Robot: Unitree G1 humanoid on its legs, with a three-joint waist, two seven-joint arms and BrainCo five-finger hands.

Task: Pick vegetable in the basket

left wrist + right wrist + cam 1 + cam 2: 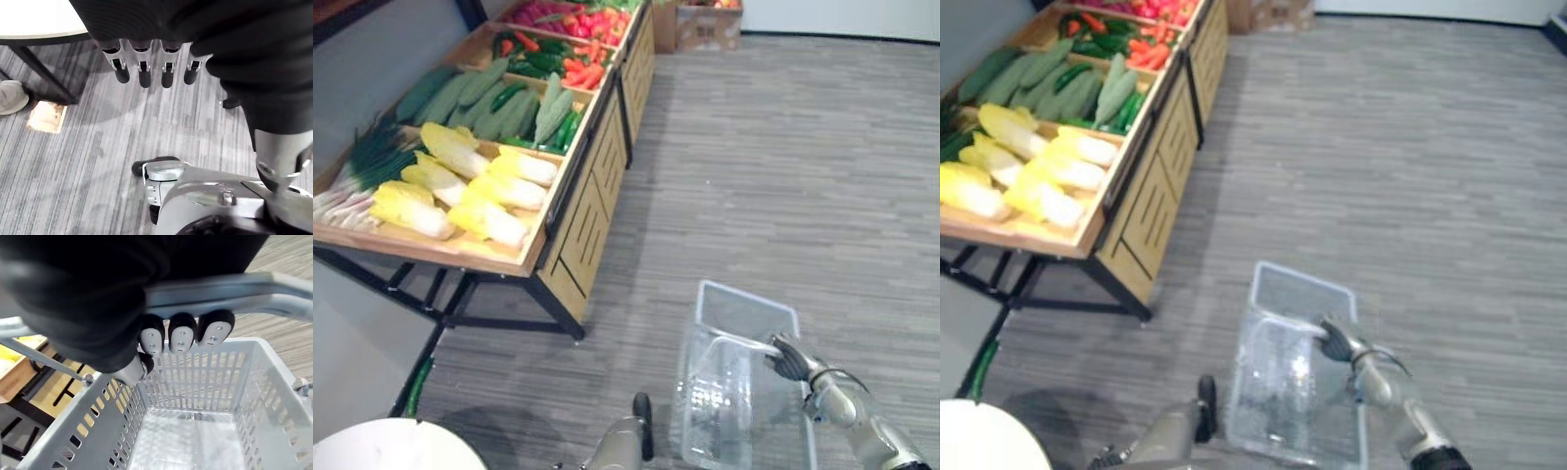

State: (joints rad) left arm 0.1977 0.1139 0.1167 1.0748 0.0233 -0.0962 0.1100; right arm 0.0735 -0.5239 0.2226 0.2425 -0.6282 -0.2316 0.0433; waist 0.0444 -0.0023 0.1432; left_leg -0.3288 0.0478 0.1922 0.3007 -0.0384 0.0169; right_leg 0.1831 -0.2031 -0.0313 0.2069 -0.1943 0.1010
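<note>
Currently, a pale plastic basket point(749, 299) is held low over the grey floor point(783, 147) by the right hand point(788, 359), whose fingers point(181, 335) are curled round the handle point(230, 289). Seen from the right wrist, the basket is empty. The left hand point(166, 73) hangs low beside the basket, its fingers straight and nothing held in it.

The vegetables lie on a wooden stand point(587, 225) to the robot's left, well apart from both hands. Yellow cabbages point(480, 191) are piled in the nearest compartment. Green cucumbers point(489, 103) are laid in the one behind, and red and green peppers point(578, 69) are seen farther back.

A cabbage is judged bulky and fairly heavy for one hand, with soft outer leaves that could tear or bruise. It would best be taken round its firmer pale stem end, with the fingers spread wide. A cucumber is judged lighter, stiff and smooth, so possibly slippery. It would best be wrapped round its middle, where a closed hand can encircle it and it will not tip.
</note>
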